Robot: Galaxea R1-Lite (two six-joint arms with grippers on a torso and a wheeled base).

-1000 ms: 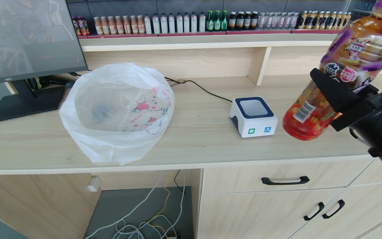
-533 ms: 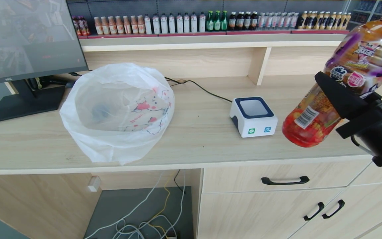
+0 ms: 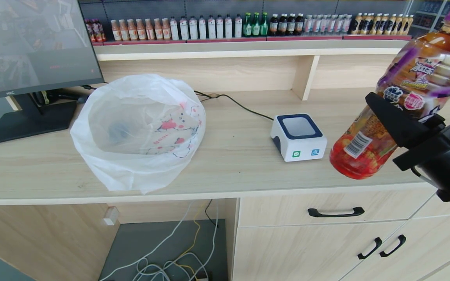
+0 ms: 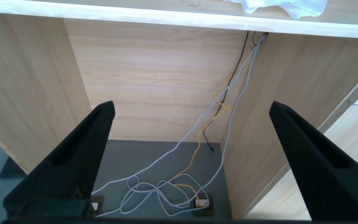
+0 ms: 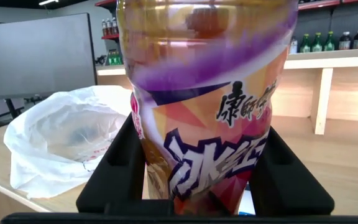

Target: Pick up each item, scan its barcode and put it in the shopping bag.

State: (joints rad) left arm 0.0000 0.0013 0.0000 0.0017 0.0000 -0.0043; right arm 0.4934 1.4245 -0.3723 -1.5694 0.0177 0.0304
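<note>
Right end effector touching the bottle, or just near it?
Touching. Right wrist view: right end effector clamps the bottle on both sides; head view shows it held in the air.

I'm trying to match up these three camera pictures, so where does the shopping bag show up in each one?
Head view: the shopping bag sits open on the counter, between the monitor and the scanner.
Left wrist view: a white fold, likely the bag, lies just behind the counter's front edge, above the cables.
Right wrist view: it lies beyond the held bottle, before the monitor.
Shared landmark: the wooden counter.
</note>
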